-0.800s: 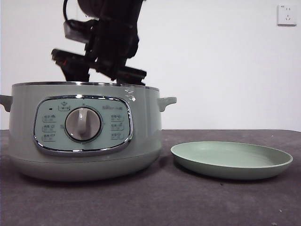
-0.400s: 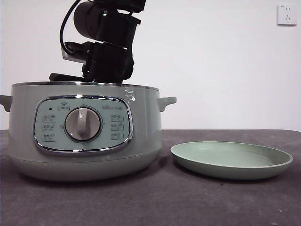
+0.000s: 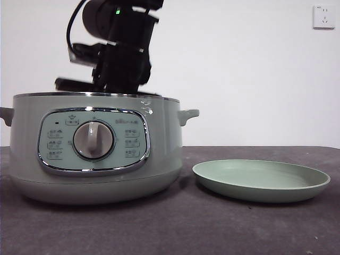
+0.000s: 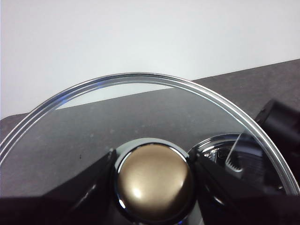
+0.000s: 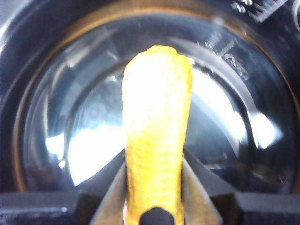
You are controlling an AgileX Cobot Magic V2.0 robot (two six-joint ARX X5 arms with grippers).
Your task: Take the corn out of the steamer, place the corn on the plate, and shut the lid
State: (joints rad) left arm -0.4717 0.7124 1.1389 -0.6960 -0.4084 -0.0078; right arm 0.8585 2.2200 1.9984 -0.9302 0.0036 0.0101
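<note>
The sage-green steamer [image 3: 95, 154] stands open at the left of the front view, with the pale-green plate [image 3: 261, 180] empty to its right. My right arm [image 3: 121, 58] reaches down into the pot from above, and the rim hides its jaws there. In the right wrist view my right gripper [image 5: 154, 161] is shut on the yellow corn [image 5: 157, 93] over the pot's shiny inside [image 5: 234, 117]. My left gripper [image 4: 153, 173] is shut on the knob [image 4: 154, 185] of the glass lid [image 4: 140, 108] and holds it away from the steamer, out of the front view.
The dark table [image 3: 212, 228] runs in front of the steamer and plate. A white wall with a socket [image 3: 323, 16] stands behind. The other arm shows dark past the lid's rim [image 4: 281, 122].
The arm over the steamer has come down from above the rim into the pot and turned. The steamer and the plate have not moved.
</note>
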